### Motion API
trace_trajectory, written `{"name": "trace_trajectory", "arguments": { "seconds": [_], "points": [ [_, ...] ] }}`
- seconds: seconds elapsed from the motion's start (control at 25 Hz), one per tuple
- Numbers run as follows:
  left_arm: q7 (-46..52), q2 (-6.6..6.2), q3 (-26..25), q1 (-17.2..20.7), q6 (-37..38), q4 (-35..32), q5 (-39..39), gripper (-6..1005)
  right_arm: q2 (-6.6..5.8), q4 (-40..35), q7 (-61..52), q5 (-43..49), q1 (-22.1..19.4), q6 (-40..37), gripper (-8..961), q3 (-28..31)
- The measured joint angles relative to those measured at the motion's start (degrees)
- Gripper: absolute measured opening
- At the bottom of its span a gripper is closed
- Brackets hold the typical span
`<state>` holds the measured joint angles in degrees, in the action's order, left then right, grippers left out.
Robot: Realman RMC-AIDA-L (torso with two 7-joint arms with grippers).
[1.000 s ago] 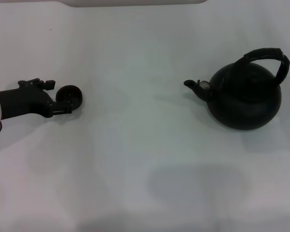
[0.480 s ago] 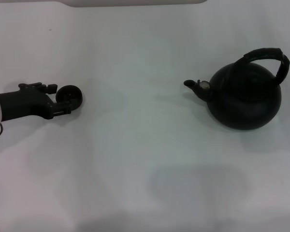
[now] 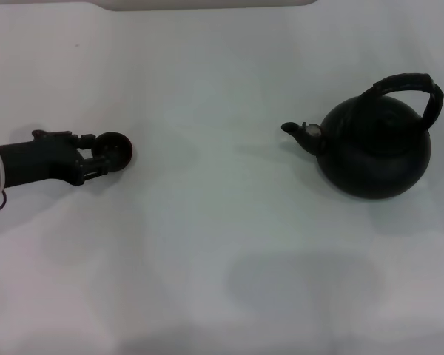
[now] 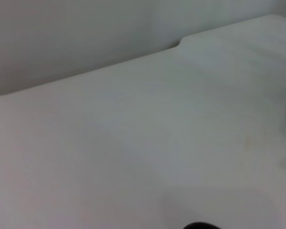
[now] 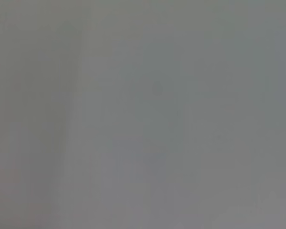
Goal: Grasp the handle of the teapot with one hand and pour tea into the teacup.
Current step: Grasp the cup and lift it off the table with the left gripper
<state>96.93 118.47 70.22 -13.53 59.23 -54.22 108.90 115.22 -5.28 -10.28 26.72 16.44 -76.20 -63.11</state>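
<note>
The teacup [image 3: 117, 148], small, round and black, sits at the left of the white table in the head view. My left gripper [image 3: 98, 154] reaches in from the left edge, its two black fingers closing at the cup's left side. The teapot [image 3: 375, 151], large, round and matte black, stands at the right, its spout [image 3: 294, 131] pointing left toward the cup. Its arched black handle [image 3: 411, 83] rises over its top, with nothing holding it. A dark sliver [image 4: 200, 225] shows at the edge of the left wrist view. My right gripper is out of view.
The white table [image 3: 207, 244] stretches bare between the cup and the teapot. A pale raised edge [image 3: 207, 4] runs along the far side. The right wrist view shows only blank grey.
My left gripper's fingers have drawn together at the teacup, and gripper and cup have shifted slightly to the right. The teapot has not moved.
</note>
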Motion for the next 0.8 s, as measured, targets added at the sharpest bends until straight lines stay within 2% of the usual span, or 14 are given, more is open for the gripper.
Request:
{"name": "trace_trajectory", "arguments": {
  "seconds": [0.36, 0.8],
  "points": [
    [-0.3, 0.09, 0.0, 0.2, 2.2, -2.9, 0.0, 531, 0.0, 0.0, 0.0, 0.0, 0.0, 0.3, 876, 0.0],
    [-0.3, 0.02, -0.5, 0.3, 2.1, -2.8, 0.0, 621, 0.0, 0.1, 0.0, 0.0, -0.1, 0.0, 876, 0.2]
  ]
}}
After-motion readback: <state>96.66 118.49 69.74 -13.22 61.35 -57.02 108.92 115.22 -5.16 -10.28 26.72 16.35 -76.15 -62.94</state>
